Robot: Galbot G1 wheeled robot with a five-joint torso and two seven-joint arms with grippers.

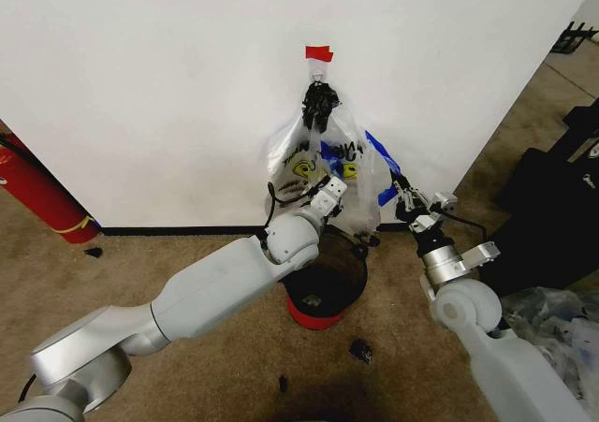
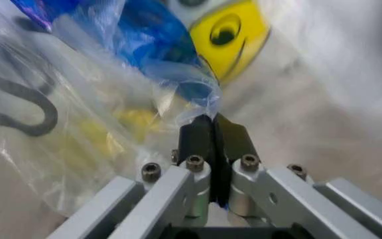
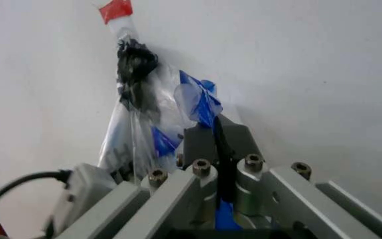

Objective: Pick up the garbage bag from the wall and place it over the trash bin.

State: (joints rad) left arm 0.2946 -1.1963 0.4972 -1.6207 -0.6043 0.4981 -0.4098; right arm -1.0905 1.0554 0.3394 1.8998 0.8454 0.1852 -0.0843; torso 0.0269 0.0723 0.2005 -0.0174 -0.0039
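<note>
The garbage bag [image 1: 363, 196], thin clear plastic with blue strips, hangs against the white wall in front of a smiley-print bag [image 1: 292, 156] tied with a black knot [image 1: 318, 99] under red tape [image 1: 318, 53]. My left gripper [image 1: 329, 190] is shut on a fold of the clear and blue plastic [image 2: 157, 40], its fingers [image 2: 198, 134] pressed together. My right gripper [image 1: 404, 196] is shut on a blue strip [image 3: 198, 102] at the bag's right side. The trash bin [image 1: 315, 317], red with a black rim, stands on the carpet right below the bag, partly hidden by my left arm.
A red fire extinguisher [image 1: 37, 193] leans at the wall to the left. Black gear [image 1: 552, 188] and a heap of clear plastic wrap [image 1: 562, 319] lie to the right. Small dark scraps [image 1: 360, 350] dot the carpet in front of the bin.
</note>
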